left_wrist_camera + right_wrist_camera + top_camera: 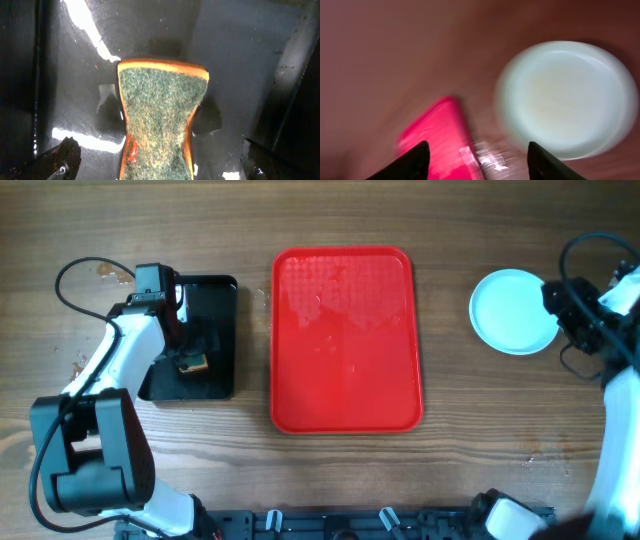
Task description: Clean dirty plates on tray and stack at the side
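Observation:
The red tray (346, 340) lies in the middle of the table, bare apart from wet smears. A round pale-blue plate (512, 311) rests on the wood to its right and looks clean. My right gripper (552, 298) hovers by the plate's right rim. In the blurred right wrist view that gripper (477, 162) is open and holds nothing, with the plate (567, 97) and a corner of the tray (440, 140) below it. My left gripper (161, 165) is open, its fingers (60, 157) wide on either side of a green-topped orange sponge (160, 120).
A smaller black tray (200, 340) sits left of the red tray and holds the sponge (192, 363); its floor is wet. The left arm (130, 350) reaches over it. A cable loops at the far right edge (590, 245).

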### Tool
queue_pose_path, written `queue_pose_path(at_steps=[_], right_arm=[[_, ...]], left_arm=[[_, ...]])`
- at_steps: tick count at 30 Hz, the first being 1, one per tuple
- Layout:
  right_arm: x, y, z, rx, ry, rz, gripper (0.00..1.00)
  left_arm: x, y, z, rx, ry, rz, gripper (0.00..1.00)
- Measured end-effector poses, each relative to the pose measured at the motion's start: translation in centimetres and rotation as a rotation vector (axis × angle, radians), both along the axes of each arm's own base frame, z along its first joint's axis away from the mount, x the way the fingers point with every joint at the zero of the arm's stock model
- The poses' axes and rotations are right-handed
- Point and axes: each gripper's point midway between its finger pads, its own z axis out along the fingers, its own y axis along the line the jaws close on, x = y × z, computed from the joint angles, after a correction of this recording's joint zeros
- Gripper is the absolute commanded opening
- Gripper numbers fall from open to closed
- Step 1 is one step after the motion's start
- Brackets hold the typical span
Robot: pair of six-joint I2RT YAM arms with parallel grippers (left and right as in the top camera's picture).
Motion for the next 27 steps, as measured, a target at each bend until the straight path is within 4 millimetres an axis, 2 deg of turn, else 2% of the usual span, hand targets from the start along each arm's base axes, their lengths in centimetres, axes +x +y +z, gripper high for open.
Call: queue_pose_path(at_steps=[1, 3, 4, 7, 9, 13, 20, 23, 27], right_arm=[[-1.5, 3.0, 3.7, -0.013, -0.099, 0.085, 1.0], [-4.0, 7.0, 7.6, -0.038, -0.211, 0.197, 1.0], [-5.0, 8.2, 8.7, -0.043, -0.246, 0.228, 1.0], [-8.2, 11.7, 11.0, 0.011, -0.299, 0.284, 1.0], [-9.7, 12.6, 12.3, 0.058, -0.325, 0.271, 1.0], [-10.6, 12.8, 13.1, 0.085, -0.342, 0.242, 1.0], [-10.0, 12.6, 12.2, 0.087, -0.299, 0.208, 1.0], [-10.2, 13.1, 11.9, -0.001, -0.319, 0.238, 1.0], [-10.1, 13.6, 11.1, -0.164, -0.438, 0.251, 1.0]], left_arm=[[0.0, 0.0, 0.0, 0.0, 0.001, 0.0, 1.0], [0.0, 0.0, 0.0, 0.0, 0.001, 0.0, 1.0], [0.0, 0.0, 0.0, 0.0, 0.0, 0.0, 1.0], [0.0, 0.0, 0.0, 0.0, 0.0, 0.0, 1.0], [0.0, 0.0, 0.0, 0.0, 0.0, 0.0, 1.0], [0.0, 0.0, 0.0, 0.0, 0.0, 0.0, 1.0], [0.0, 0.0, 0.0, 0.0, 0.0, 0.0, 1.0], [0.0, 0.0, 0.0, 0.0, 0.0, 0.0, 1.0], [0.0, 0.0, 0.0, 0.0, 0.0, 0.0, 1.0]])
